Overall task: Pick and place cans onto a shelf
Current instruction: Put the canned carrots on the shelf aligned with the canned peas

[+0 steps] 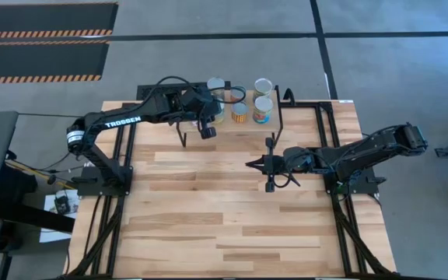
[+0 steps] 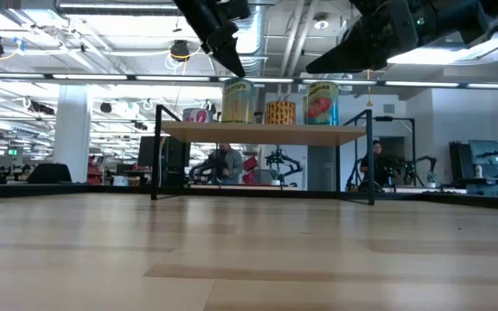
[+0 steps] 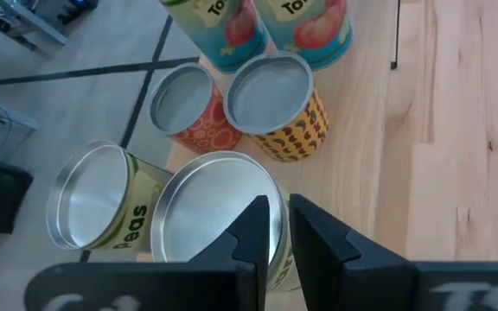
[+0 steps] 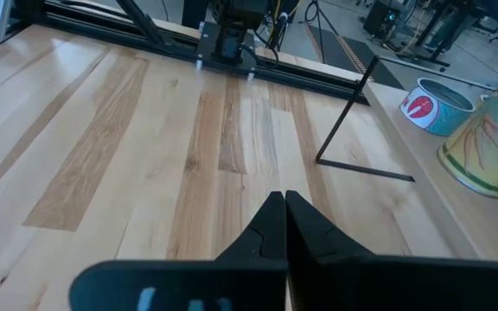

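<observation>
Now, high: cans [image 1: 242, 113] stand on shelf [image 1: 274, 118], left gripper [image 1: 207, 129] above its near-left edge, right gripper [image 1: 260, 164] over table [image 1: 208, 210] | low: cans upright on shelf | left wrist: fingers [image 3: 258, 226] nearly closed, empty, above a can lid [image 3: 217, 206] | right wrist: fingers [image 4: 271, 226] closed, empty.

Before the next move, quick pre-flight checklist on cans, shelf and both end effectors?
1. Left end effector clear of cans: ok, shut, empty, above the silver-topped can.
2. Right end effector empty: ok, shut over bare tabletop.
3. Cans upright on shelf: ok, six seen in the left wrist view, including the peas can.
4. Cans left on tabletop: ok, none visible.
5. All eight cans shelved: cannot tell.
</observation>
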### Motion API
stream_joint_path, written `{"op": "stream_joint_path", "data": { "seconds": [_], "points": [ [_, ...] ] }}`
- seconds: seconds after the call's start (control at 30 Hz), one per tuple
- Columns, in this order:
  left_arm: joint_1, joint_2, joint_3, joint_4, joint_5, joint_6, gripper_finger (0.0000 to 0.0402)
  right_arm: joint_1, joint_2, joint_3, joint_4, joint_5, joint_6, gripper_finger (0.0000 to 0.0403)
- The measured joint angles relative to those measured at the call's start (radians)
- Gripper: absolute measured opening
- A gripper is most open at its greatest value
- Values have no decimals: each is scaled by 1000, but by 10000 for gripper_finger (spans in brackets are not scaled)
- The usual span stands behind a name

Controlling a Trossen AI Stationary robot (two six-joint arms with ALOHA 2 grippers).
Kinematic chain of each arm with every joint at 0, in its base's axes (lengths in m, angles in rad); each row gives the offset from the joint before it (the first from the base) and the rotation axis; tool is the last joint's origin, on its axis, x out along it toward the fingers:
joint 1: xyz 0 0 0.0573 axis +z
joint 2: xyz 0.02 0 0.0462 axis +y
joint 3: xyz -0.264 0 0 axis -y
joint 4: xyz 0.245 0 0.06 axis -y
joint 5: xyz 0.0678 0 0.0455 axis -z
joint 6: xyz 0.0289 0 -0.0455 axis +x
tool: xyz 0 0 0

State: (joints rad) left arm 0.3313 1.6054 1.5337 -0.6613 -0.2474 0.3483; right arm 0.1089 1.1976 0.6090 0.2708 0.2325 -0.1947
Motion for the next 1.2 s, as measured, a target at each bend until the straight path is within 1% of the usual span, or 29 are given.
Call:
{"op": "stream_joint_path", "data": {
  "seconds": [0.4, 0.57, 0.73, 0.83, 0.93, 1.0, 1.2],
  "points": [
    [17, 0, 0, 1, 0, 11, 39, 0, 0, 0, 0, 0, 0, 7],
    [16, -2, 0, 28, -1, 40, 39, 0, 0, 0, 0, 0, 0, 7],
    [4, -30, 2, 48, -1, 50, 38, 1, 0, 0, 0, 0, 0, 7],
    [-10, -62, -5, 53, 0, 33, 28, 2, 0, 0, -5, 0, -1, 7],
    [-15, -121, -81, 91, 7, 4, 7, 8, 0, 0, -5, 0, -13, 7],
    [-11, -168, -156, 122, 0, -25, 3, 11, 0, 0, -4, -1, -17, 7],
    [29, -289, -396, 260, -97, -100, 1, 16, 0, 0, 3, -1, -23, 7]
  ]
}}
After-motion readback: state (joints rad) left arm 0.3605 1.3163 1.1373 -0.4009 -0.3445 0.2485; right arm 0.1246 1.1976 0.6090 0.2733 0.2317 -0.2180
